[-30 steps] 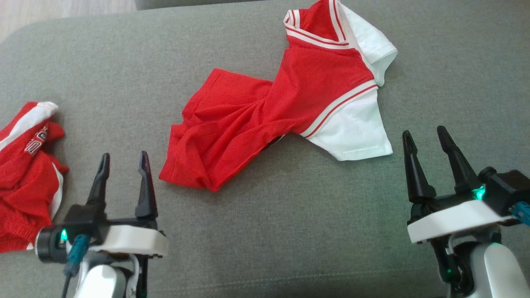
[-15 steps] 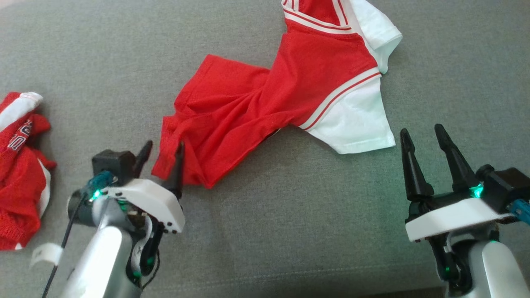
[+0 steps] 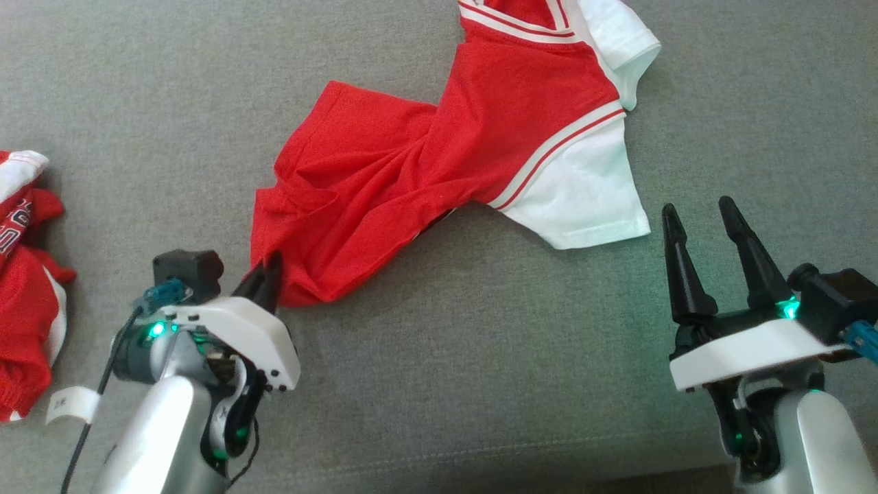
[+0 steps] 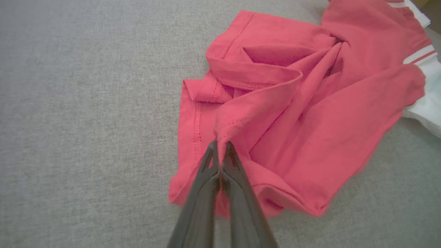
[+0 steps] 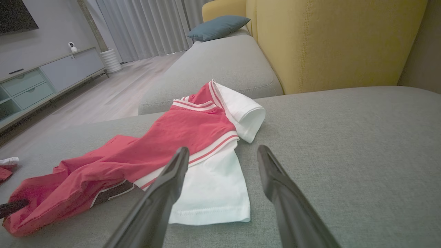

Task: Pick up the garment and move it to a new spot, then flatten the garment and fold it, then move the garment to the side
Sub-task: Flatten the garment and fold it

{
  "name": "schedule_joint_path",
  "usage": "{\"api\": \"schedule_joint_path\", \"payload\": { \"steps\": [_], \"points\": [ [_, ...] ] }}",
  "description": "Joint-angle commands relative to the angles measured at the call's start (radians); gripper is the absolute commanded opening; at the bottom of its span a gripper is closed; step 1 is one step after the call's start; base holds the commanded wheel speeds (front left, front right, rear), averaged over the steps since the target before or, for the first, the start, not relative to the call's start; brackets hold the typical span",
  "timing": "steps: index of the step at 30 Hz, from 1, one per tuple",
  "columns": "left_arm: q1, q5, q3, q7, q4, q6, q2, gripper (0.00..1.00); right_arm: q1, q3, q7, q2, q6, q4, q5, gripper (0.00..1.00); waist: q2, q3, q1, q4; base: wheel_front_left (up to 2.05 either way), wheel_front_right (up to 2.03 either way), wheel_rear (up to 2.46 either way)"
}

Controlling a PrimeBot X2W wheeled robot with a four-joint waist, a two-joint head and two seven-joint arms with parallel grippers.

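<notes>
The garment (image 3: 439,165) is a red shirt with white sleeves and striped trim, lying crumpled on the grey couch cushion (image 3: 480,357). Its red hem end (image 4: 262,137) bunches up in folds in the left wrist view. My left gripper (image 3: 267,278) is shut on a pinch of that red hem (image 4: 225,132), fingers pressed together. My right gripper (image 3: 696,213) stands open off to the right, just below the white sleeve (image 3: 583,206), touching nothing. In the right wrist view its fingers (image 5: 172,179) frame the white sleeve (image 5: 213,186) ahead.
A second red and white garment (image 3: 27,274) lies crumpled at the left edge. A yellow couch back (image 5: 327,41) and a teal cushion (image 5: 217,27) rise beyond the seat. Wooden floor (image 5: 103,100) and a low cabinet (image 5: 48,75) lie past the cushion's edge.
My left gripper reached to the shirt's red hem and shut on it. The right gripper has stayed open in place. The head camera tilted, shifting the whole picture.
</notes>
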State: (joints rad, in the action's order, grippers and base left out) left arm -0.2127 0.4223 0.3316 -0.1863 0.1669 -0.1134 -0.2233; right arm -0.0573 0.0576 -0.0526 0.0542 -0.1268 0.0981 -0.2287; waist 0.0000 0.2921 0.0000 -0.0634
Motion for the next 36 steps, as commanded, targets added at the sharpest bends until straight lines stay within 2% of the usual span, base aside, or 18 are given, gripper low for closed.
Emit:
{"api": "schedule_joint_path", "payload": {
  "steps": [1, 7, 14, 24, 25, 26, 27, 31, 36],
  "points": [
    [-0.051, -0.008, -0.044, 0.012, -0.031, 0.0, -0.031, 0.0, -0.025, 0.02, 0.008, 0.002, -0.004, 0.029, -0.008, 1.0, 0.0, 0.0, 0.0, 0.0, 0.0, 0.0, 0.0],
    [-0.036, -0.027, -0.044, 0.044, -0.063, -0.022, -0.035, 0.0, -0.03, 0.0, 0.0, 0.009, -0.004, -0.01, 0.0, 1.0, 0.0, -0.008, 0.0, 0.008, 0.0, 0.0, 0.0],
    [-0.024, -0.054, -0.033, 0.074, -0.124, -0.048, -0.032, 0.0, -0.093, -0.003, -0.069, 0.065, -0.004, -0.149, -0.016, 1.0, 0.0, 0.015, 0.0, 0.043, 0.0, 0.0, 0.0],
    [-0.058, -0.062, -0.014, 0.128, -0.132, -0.042, -0.012, 0.0, -0.221, 0.047, -0.171, 0.107, -0.004, -0.365, -0.055, 1.0, 0.0, 0.061, 0.0, 0.088, 0.0, 0.0, 0.0],
    [-0.059, -0.059, -0.014, 0.139, -0.132, -0.039, -0.01, 0.0, -0.224, 0.047, -0.182, 0.103, -0.004, -0.382, -0.064, 0.96, 0.0, 0.061, 0.0, 0.09, 0.0, 0.0, 0.0],
    [-0.06, -0.056, -0.015, 0.149, -0.132, -0.036, -0.008, 0.0, -0.225, 0.047, -0.192, 0.1, -0.004, -0.394, -0.069, 0.15, 0.0, 0.06, 0.0, 0.091, 0.0, 0.0, 0.0],
    [-0.059, -0.056, -0.017, 0.159, -0.131, -0.035, -0.009, 0.0, -0.226, 0.044, -0.197, 0.097, -0.004, -0.403, -0.075, 0.0, 0.0, 0.059, 0.0, 0.092, 0.0, 0.0, 0.0],
    [-0.05, -0.06, -0.036, 0.223, -0.14, -0.043, -0.016, 0.0, -0.215, 0.042, -0.152, 0.092, -0.004, -0.366, -0.12, 0.0, 0.0, 0.028, 0.0, 0.086, 0.0, 0.0, 0.0],
    [-0.044, -0.085, -0.059, 0.279, -0.21, -0.061, -0.041, 0.0, -0.201, 0.01, -0.058, 0.115, -0.004, -0.21, -0.135, 0.0, 0.0, -0.021, 0.0, 0.072, 0.0, 0.0, 0.0]
  ]
}}
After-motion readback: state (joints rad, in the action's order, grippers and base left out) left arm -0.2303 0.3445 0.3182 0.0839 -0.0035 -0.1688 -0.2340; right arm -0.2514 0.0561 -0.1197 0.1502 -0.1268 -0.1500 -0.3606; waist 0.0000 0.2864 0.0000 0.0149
